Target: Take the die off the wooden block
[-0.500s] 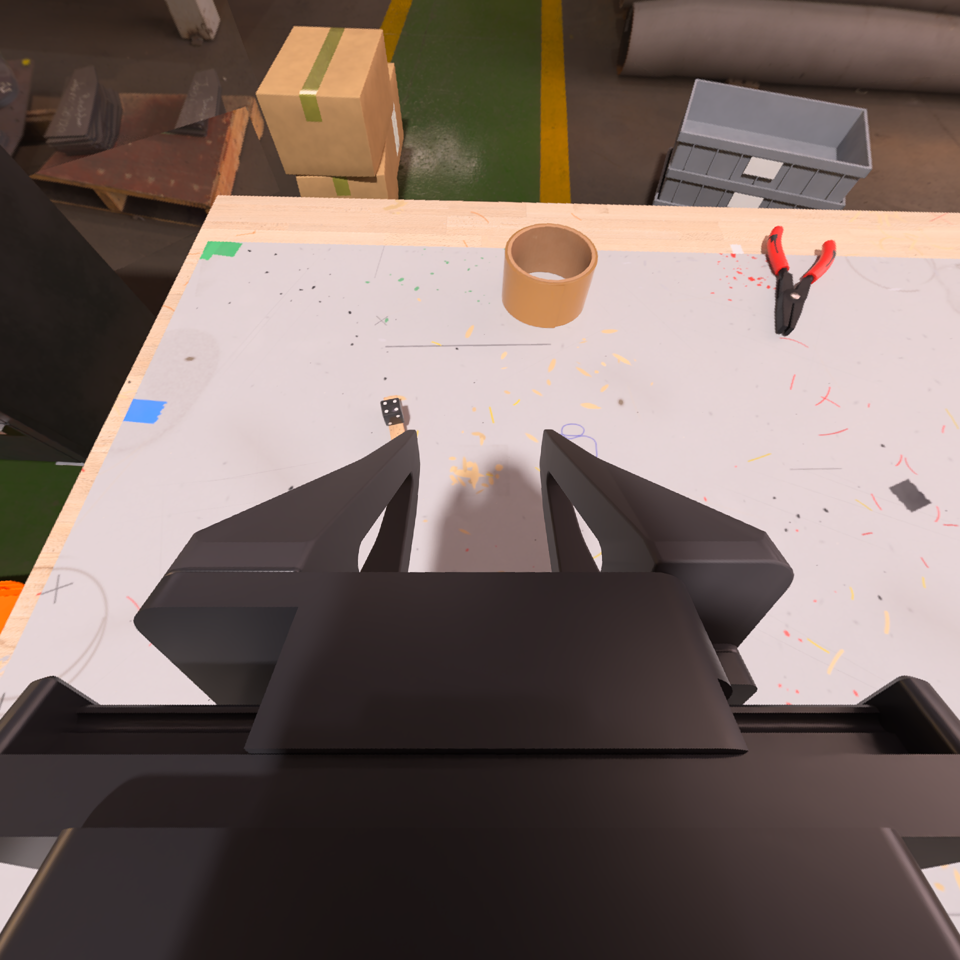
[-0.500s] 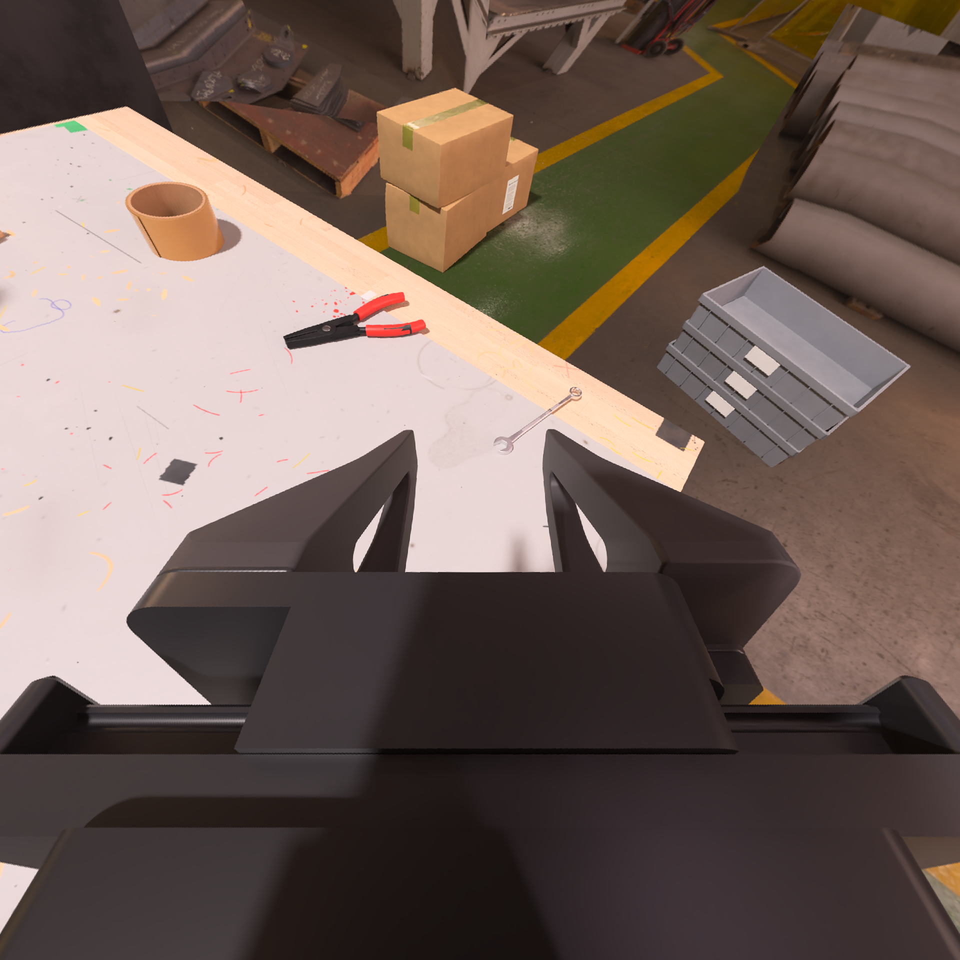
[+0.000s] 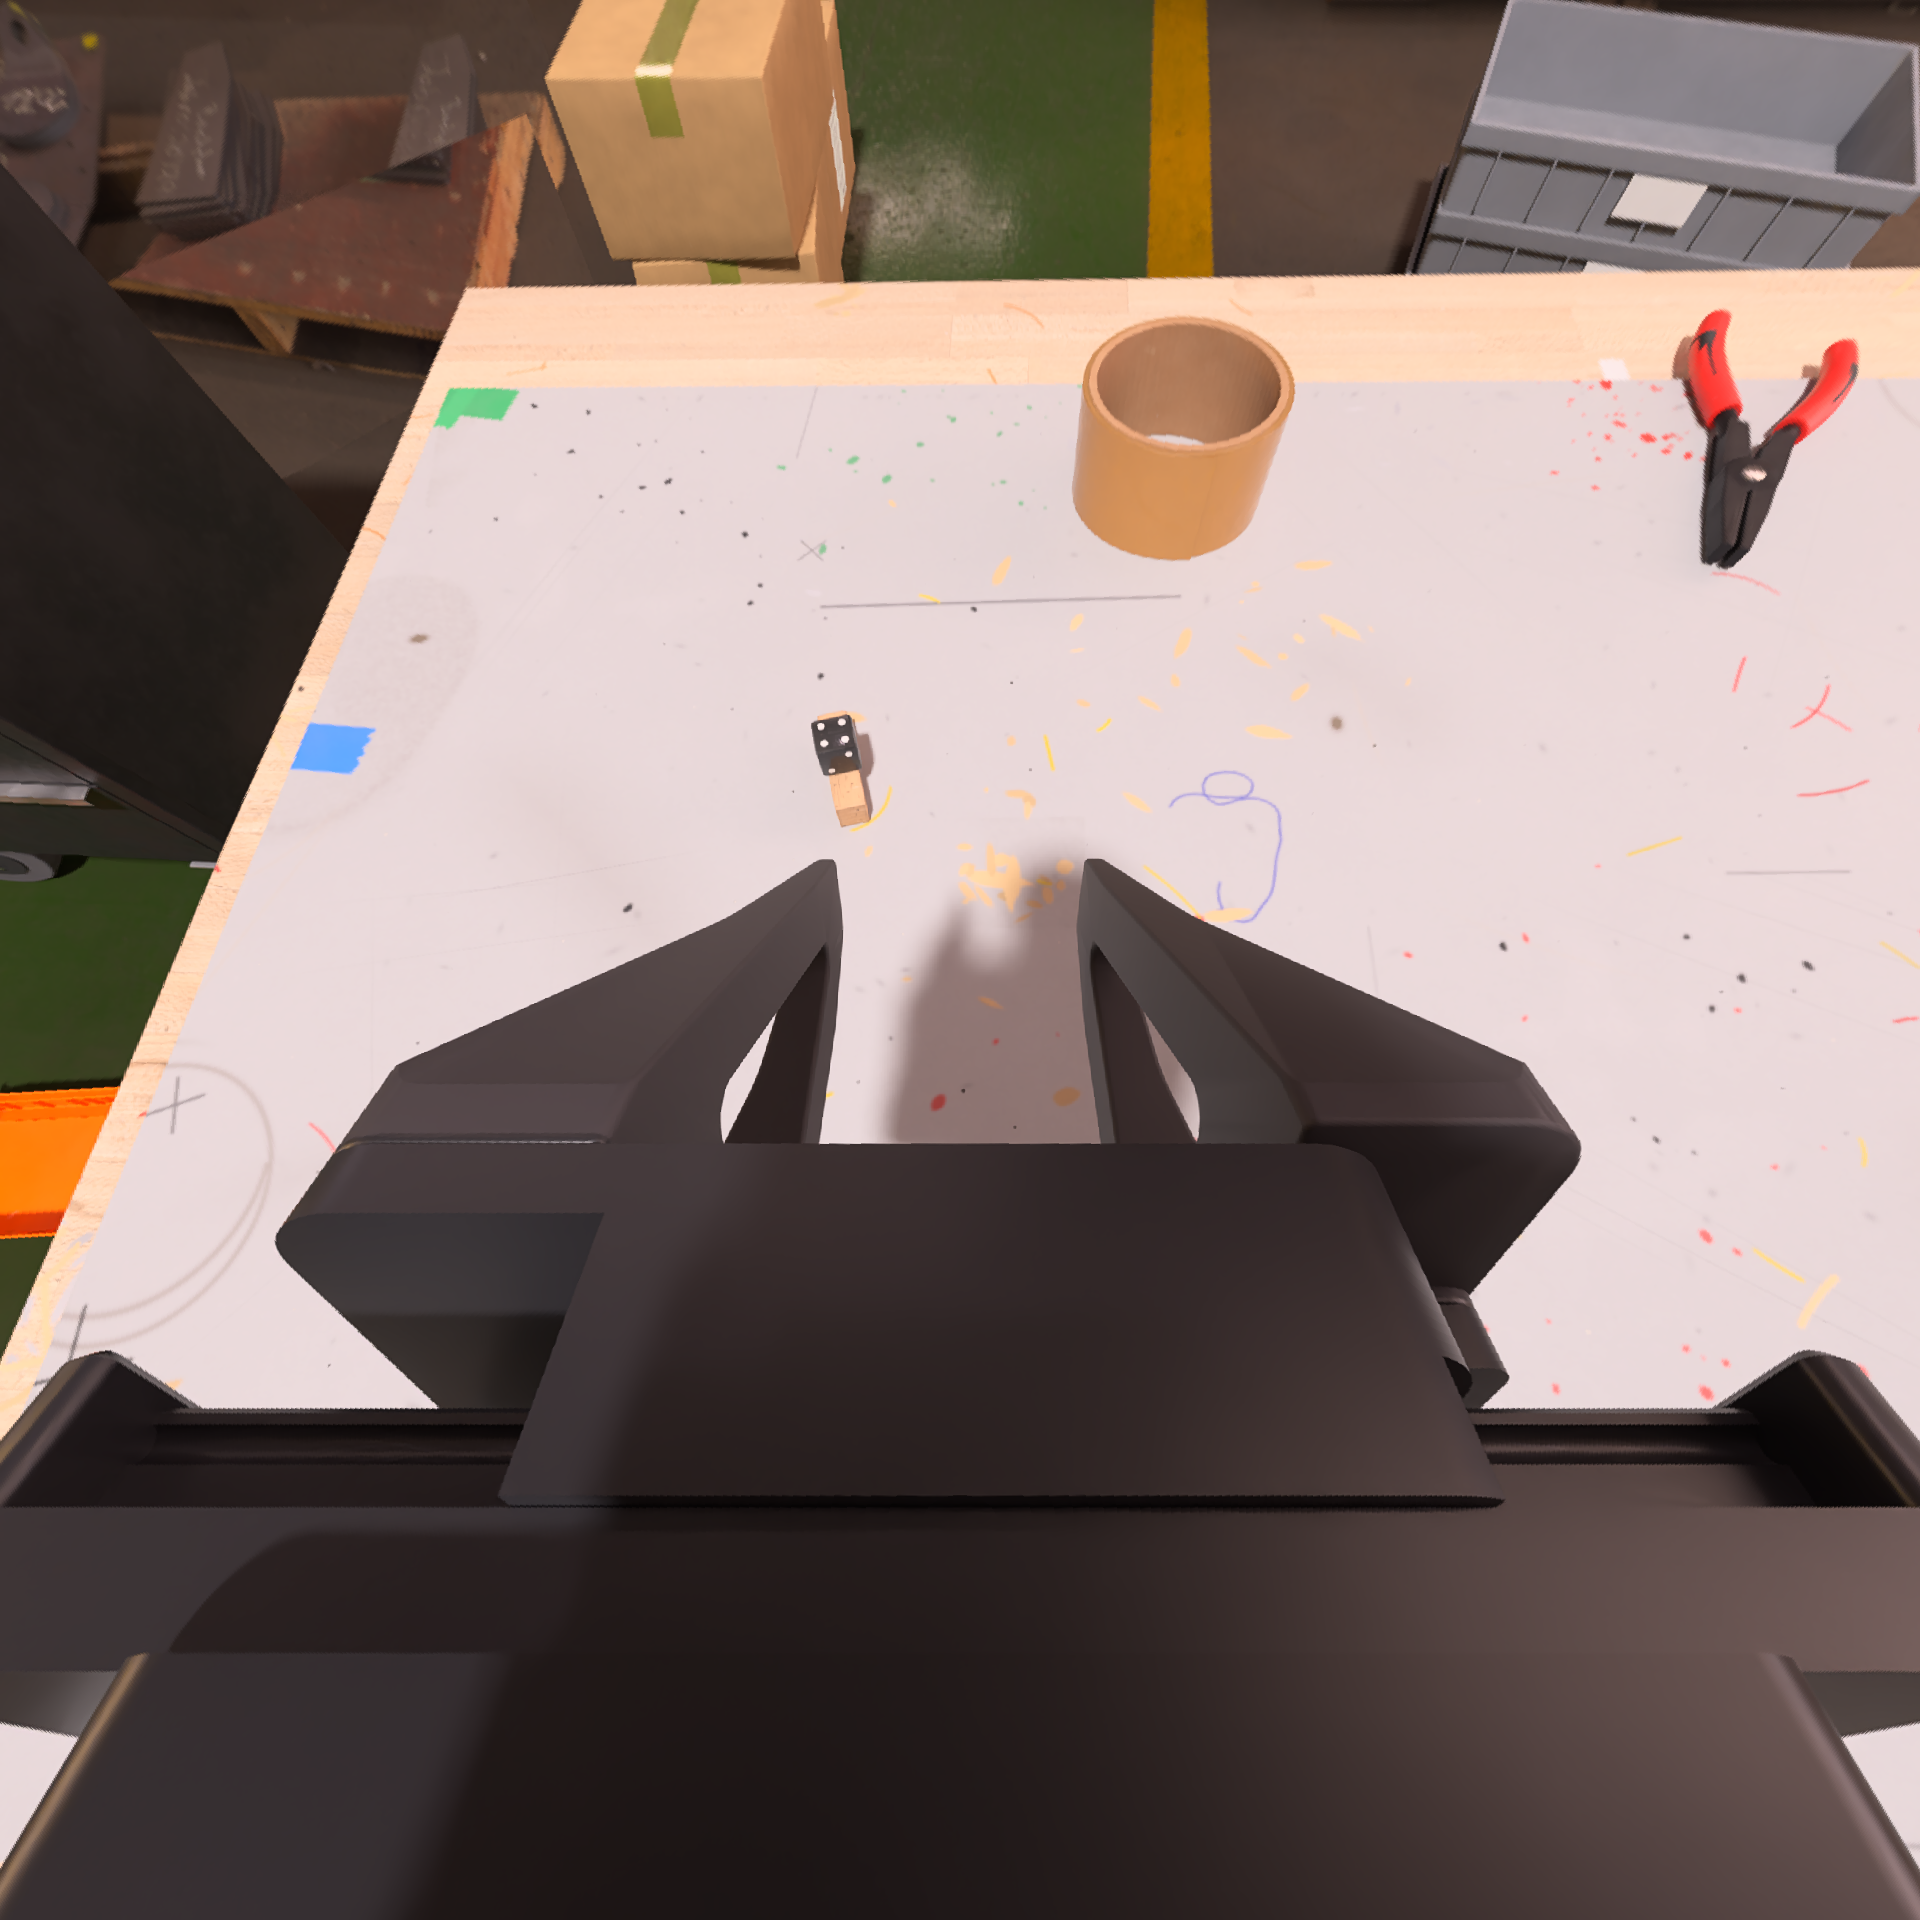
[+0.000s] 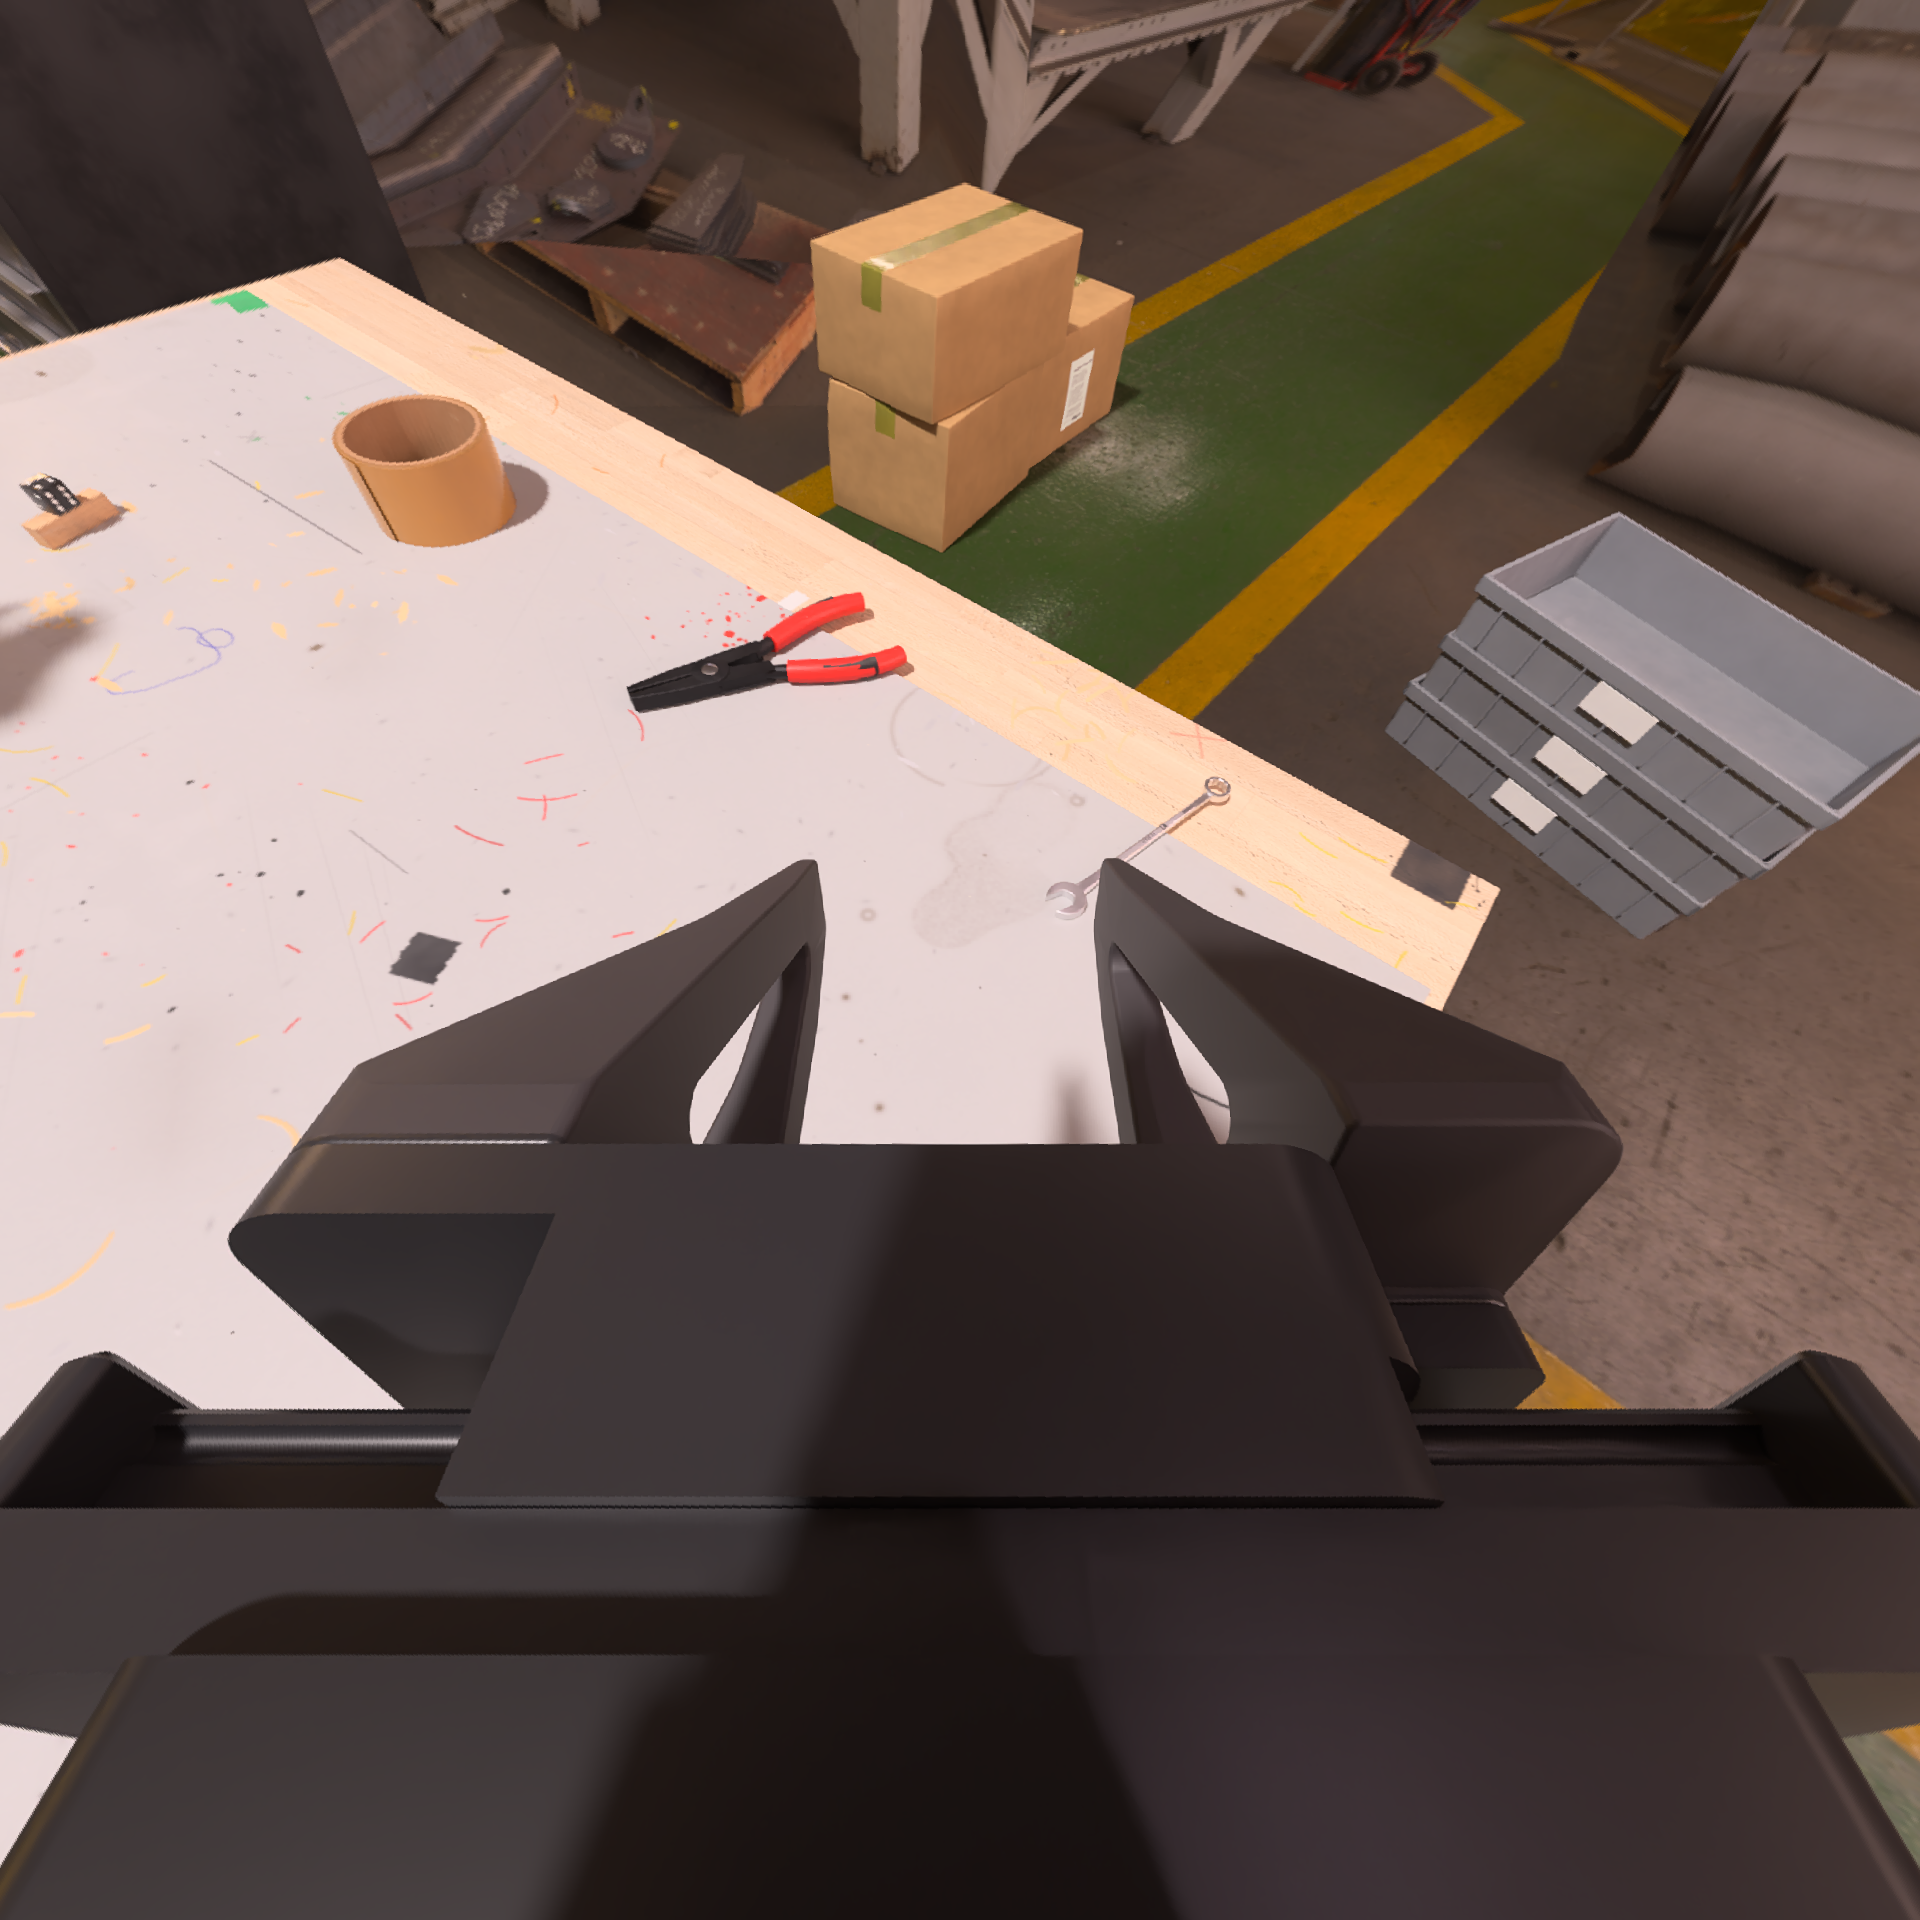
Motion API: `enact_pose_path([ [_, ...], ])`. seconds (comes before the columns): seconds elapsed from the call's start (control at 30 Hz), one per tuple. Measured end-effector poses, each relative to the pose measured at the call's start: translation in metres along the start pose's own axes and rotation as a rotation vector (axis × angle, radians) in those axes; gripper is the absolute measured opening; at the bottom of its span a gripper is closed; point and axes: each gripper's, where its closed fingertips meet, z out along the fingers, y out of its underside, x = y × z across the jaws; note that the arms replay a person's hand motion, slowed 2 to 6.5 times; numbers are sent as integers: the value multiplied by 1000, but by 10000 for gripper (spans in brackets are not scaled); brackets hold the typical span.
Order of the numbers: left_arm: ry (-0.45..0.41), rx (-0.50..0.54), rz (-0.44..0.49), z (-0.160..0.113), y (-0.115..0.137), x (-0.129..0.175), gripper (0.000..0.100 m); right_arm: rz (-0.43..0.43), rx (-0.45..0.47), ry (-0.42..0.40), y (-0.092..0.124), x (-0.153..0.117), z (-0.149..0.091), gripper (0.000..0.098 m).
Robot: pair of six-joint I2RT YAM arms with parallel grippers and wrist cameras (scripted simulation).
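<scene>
1. Left gripper [image 3: 958, 868] hangs above the worktop [image 3: 1455, 1039], jaws spread apart with nothing between them, only their shadow on the white surface.
2. Just beyond the left fingertip, at about 11 o'clock from it, lies the wooden block [image 3: 850, 798], a small pale piece flat on the worktop.
3. The die [image 3: 835, 744], black with white pips, sits on the block's far end, touching it, clear of the jaws.
4. Farther out at 1 o'clock stands a cardboard tape roll [image 3: 1182, 436], upright and hollow.
5. Over at 2 o'clock, near the far edge, red-handled pliers [image 3: 1756, 447] lie flat.
6. Right gripper [image 4: 958, 873] is well apart from all that, near the worktop's right corner, jaws parted and empty.
7. A small wrench [image 4: 1138, 847] lies just beyond its right fingertip at 1 o'clock.
8. From this side the die and block show far off at 10 o'clock, at the picture's left edge.
</scene>
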Motion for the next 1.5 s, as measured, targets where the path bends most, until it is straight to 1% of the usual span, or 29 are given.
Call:
enact_pose_path([
  [0.27, 11, -76, 17, 23, 13, -4, 363, 31, 17, -65, -4, -14, 2, 426],
  [0.43, 15, -150, 11, 46, 10, -13, 353, 44, 17, -101, -5, -21, 4, 398],
  [0.67, 21, -246, -17, 81, 5, -25, 322, 23, 5, -105, -4, -26, 7, 396],
  [0.97, 58, -395, -46, 120, 13, -24, 321, -16, -38, -100, 2, -31, 11, 401],
  [1.23, 13, -527, -59, 149, 28, -33, 324, -34, -63, -106, 5, -33, 14, 408],
  [1.5, -29, -618, -105, 169, 38, -41, 313, -49, -83, -104, 9, -33, 17, 414],
])
